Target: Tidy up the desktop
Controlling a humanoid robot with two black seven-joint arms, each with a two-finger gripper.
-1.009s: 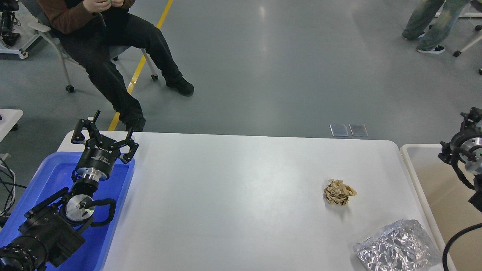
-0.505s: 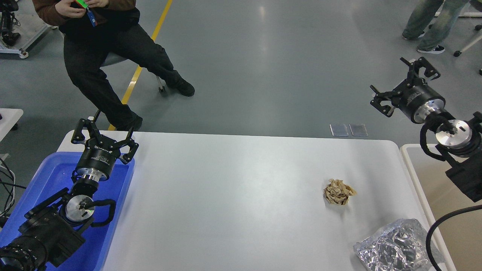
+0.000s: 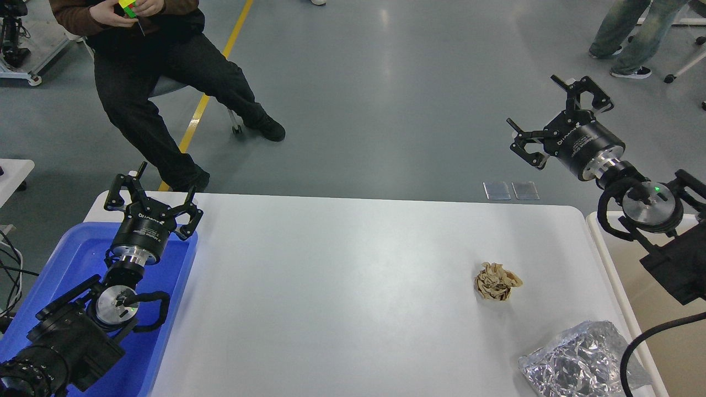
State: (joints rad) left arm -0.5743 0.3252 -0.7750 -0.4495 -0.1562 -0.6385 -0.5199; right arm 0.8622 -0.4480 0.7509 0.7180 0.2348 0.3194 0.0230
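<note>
The white desktop [image 3: 342, 286] fills the middle of the head view. A crumpled brown paper ball [image 3: 496, 281] lies on its right part. A crumpled silver foil bag [image 3: 579, 364] lies at the front right corner. My left gripper [image 3: 151, 190] is open and empty above the far end of the blue tray. My right gripper [image 3: 560, 118] is open and empty, raised beyond the desktop's far right corner, well above and behind the paper ball.
A blue plastic tray [image 3: 77, 259] sits at the desktop's left edge under my left arm. A beige bin [image 3: 651, 286] stands at the right edge. A seated person [image 3: 160, 71] is behind the far left corner.
My right arm has swung up from the bin side and moved left, its gripper now open above the far right corner. The left arm has not moved. The seated person shifted.
</note>
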